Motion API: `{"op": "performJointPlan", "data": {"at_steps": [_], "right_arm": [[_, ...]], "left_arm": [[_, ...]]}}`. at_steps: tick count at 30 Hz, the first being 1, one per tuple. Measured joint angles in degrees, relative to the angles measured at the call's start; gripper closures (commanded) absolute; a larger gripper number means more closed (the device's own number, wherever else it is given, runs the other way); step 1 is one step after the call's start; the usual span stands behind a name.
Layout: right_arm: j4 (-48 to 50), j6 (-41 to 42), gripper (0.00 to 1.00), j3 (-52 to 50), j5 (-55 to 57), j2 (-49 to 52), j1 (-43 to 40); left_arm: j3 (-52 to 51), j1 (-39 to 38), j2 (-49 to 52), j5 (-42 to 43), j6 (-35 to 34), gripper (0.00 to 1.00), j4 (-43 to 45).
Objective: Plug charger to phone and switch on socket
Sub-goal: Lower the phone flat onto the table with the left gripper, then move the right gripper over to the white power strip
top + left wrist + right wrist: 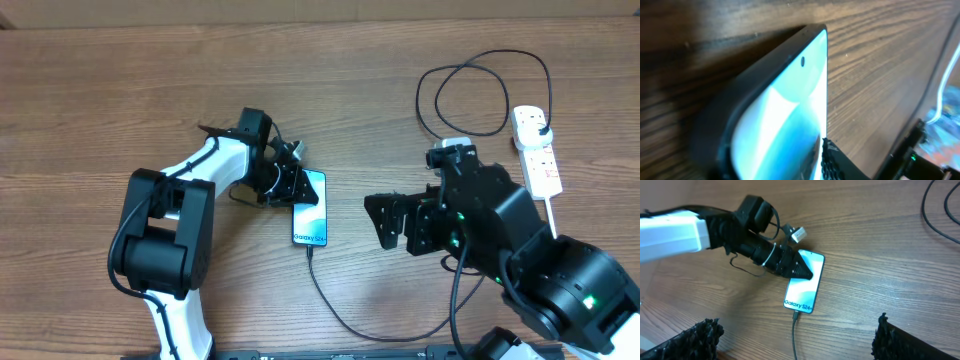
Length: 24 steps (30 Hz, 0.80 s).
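The phone [311,210] lay flat on the table [120,80], screen up. The small tip of the charger [793,340] met its bottom edge, but we could not confirm how deeply the tip was seated. The left gripper [293,186] rested on the phone's upper left part. Its fingers appeared drawn to a point, but we could not tell whether they pinched the edge or merely pressed on the screen. The right gripper [383,222] hovered spread wide and empty, between the phone and the socket [537,152]. The socket lay well apart at the far right, with the charger's white plug [541,123] in its end outlet.

We judged the following hazards:
1. Lifting or dragging the left gripper carelessly could shift the phone and pull a shallow tip loose.
2. The right arm, travelling to the socket, could snag the looped cable and tug the connector out.
3. A press landing off the small red switch could slide the strip instead of toggling it.
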Motion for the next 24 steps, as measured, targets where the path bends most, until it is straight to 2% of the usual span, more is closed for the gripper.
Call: {"op": "performJointPlan", "data": {"at_steps": [9, 24], "right_arm": [[-0.2, 0.0, 0.00, 0.0, 0.0, 1.5, 0.0], [-1.0, 0.1, 0.00, 0.0, 0.0, 1.5, 0.0]], "left_arm": [[1.3, -1.6, -1.6, -9.1, -2.8, 0.62, -1.4], [1.8, -1.7, -1.9, -12.2, -5.2, 0.63, -2.0]]}}
